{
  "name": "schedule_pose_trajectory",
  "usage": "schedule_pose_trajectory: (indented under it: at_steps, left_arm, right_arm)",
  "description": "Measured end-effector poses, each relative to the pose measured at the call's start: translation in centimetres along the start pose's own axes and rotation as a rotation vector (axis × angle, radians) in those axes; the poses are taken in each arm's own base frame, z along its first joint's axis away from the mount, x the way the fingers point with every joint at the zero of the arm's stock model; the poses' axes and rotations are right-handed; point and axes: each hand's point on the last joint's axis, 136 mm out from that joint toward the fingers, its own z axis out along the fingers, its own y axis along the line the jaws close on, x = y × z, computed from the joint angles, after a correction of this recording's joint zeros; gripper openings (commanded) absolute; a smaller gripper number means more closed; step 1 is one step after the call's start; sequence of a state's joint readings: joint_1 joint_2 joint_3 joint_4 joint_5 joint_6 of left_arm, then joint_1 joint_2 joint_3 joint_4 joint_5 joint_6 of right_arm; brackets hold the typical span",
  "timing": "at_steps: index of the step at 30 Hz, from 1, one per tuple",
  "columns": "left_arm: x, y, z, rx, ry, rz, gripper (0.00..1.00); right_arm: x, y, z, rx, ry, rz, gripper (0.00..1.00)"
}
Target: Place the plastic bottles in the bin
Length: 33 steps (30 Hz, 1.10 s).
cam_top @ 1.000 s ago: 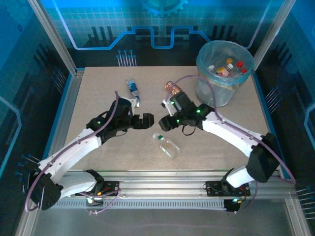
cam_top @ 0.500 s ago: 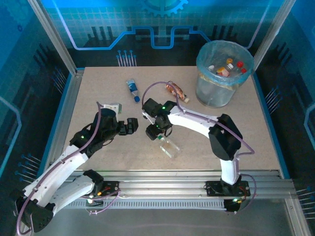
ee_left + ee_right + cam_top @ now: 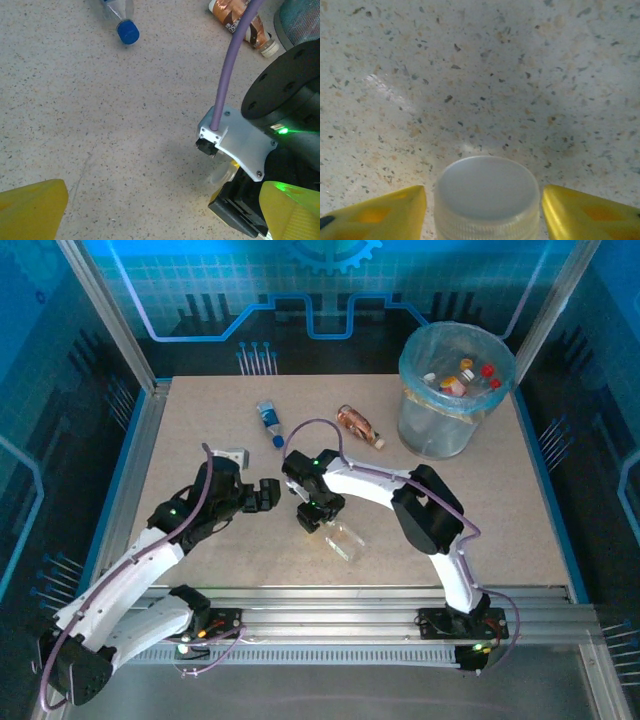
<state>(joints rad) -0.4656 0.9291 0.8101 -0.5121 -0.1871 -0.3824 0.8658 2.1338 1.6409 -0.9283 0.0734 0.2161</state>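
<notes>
My right gripper (image 3: 310,519) is low over the counter (image 3: 190,430) at centre frame in the top view, at the neck end of a clear bottle (image 3: 344,540) lying on its side just right of and below it. In the right wrist view its white cap (image 3: 487,192) sits at bottom centre between my yellow fingers (image 3: 382,210), one close on each side. The right one looks to be touching and the left shows a sliver of gap, so I cannot tell whether the grip is made.

My left gripper (image 3: 263,494) hovers just left of the right one, jaws spread wide and holding nothing. The left wrist view has its yellow tips in the two bottom corners with bare counter between.

A blue bottle (image 3: 268,421) lies toward the upper middle of the counter, cap pointing down-frame. A brown bottle (image 3: 358,426) lies to its right, near the bin (image 3: 420,435). The bin stands upright at the upper right corner, with several bottles (image 3: 462,378) already inside.
</notes>
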Motion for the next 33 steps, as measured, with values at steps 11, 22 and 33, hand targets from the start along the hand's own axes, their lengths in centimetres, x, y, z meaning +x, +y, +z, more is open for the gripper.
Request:
schedule_pose_trajectory:
  at_steps: [11,22,33]
  left_arm:
    - [-1.8,-1.1,0.0,0.033,-0.035,-0.007,0.99]
    - [-5.0,-5.3,2.2,0.155,-0.008,-0.042,0.99]
    - [-9.8,-14.6,2.2,0.426,-0.004,-0.063,0.98]
  right_arm:
    - [-1.3,-0.9,-4.6,-0.014,-0.114,0.007,0.4]
    - [-4.5,-14.3,-25.9,0.164,-0.708,0.209,0.38]
    - [-2.6,-32.6,-47.3,0.636,-1.29,0.533,0.49]
